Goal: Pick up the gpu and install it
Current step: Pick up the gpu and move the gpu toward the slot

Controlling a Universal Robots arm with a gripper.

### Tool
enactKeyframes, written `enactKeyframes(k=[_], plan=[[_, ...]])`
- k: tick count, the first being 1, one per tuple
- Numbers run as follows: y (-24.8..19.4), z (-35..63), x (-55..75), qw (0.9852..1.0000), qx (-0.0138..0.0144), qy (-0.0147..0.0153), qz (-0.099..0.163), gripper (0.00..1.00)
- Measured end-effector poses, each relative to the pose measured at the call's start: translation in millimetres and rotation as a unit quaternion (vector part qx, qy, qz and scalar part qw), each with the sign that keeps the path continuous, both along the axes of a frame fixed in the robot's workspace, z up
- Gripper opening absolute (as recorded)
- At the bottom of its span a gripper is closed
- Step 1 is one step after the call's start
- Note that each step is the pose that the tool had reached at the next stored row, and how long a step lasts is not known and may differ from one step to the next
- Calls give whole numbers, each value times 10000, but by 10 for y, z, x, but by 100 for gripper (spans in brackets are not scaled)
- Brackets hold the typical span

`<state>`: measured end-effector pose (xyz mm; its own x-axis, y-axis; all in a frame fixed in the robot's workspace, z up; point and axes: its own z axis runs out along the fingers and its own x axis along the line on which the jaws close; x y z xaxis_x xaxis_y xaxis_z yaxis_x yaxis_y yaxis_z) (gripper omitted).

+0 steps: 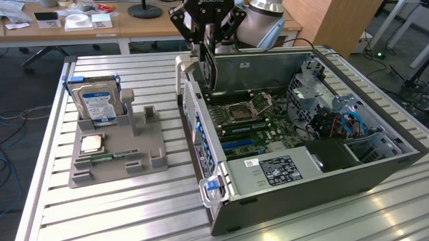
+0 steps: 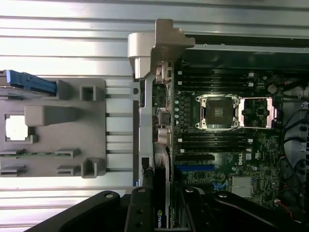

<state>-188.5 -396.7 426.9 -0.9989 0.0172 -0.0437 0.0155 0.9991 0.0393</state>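
Observation:
The gpu (image 1: pixel 210 63) hangs upright and edge-on from my gripper (image 1: pixel 209 40), which is shut on its upper part. It hovers over the back wall of the open computer case (image 1: pixel 302 186), above the motherboard (image 1: pixel 248 120). In the wrist view the gpu (image 2: pixel 162 215) shows as a thin dark edge with a green logo between the black fingers (image 2: pixel 139 210) of my gripper (image 2: pixel 164 208). It lines up roughly with the rear bracket row of the case (image 2: pixel 147 121). A blue card slot (image 2: pixel 193 167) lies just beside it on the motherboard (image 2: pixel 227 145).
On the exterior view's left, a grey fixture (image 1: pixel 147 150) carries a silver hard drive (image 1: pixel 99 103), a processor chip (image 1: pixel 92 144) and a green RAM stick (image 1: pixel 107 156). The power supply (image 1: pixel 282 170) lies along the case's near side, and drive cages (image 1: pixel 335 115) are at its right end. Everything stands on a slatted metal table (image 1: pixel 100 211).

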Motion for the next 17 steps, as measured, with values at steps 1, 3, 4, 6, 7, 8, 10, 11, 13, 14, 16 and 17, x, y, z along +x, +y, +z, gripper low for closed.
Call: enactKeyframes(k=[1, 3, 4, 6, 7, 8, 10, 11, 13, 14, 16, 17], plan=[[0, 0, 19, 10000, 0, 0, 0, 26], [0, 0, 61, 10000, 0, 0, 0, 26], [0, 0, 81, 10000, 0, 0, 0, 26], [-1, 0, 105, 10000, 0, 0, 1, 26], [0, 0, 105, 10000, 0, 0, 0, 26], [0, 0, 105, 10000, 0, 0, 0, 26], [0, 0, 108, 10000, 0, 0, 0, 26], [0, 0, 109, 10000, 0, 0, 0, 26], [0, 0, 111, 10000, 0, 0, 0, 26], [0, 0, 111, 10000, 0, 0, 0, 26], [0, 0, 113, 10000, 0, 0, 0, 26], [0, 0, 115, 10000, 0, 0, 0, 26]])
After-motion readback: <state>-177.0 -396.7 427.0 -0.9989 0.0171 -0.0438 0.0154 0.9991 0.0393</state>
